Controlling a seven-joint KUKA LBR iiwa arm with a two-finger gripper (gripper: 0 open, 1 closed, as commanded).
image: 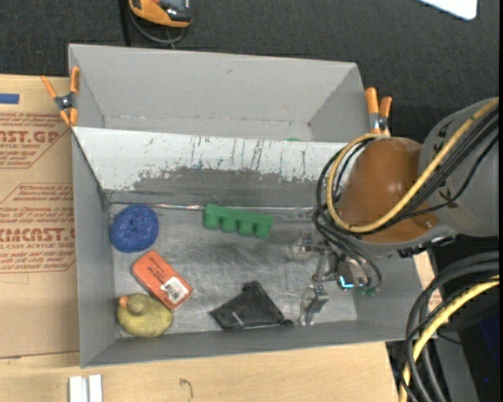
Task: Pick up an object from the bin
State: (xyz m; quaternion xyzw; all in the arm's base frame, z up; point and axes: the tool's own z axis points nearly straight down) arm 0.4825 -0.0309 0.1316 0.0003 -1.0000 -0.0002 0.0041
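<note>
My gripper [311, 276] hangs low over the right side of the bin floor, its fingers apart and open, with nothing between them. One fingertip [312, 306] stands just right of a flat black angular piece [249, 308] that lies near the front wall. A green ridged block [237, 221] rests to the gripper's left, close to the back wall.
On the left side of the bin lie a blue ball [135, 228], an orange box with a white label [161, 280] and a yellow rubber duck [144, 316] in the front left corner. The arm's orange cover and cables overhang the bin's right wall.
</note>
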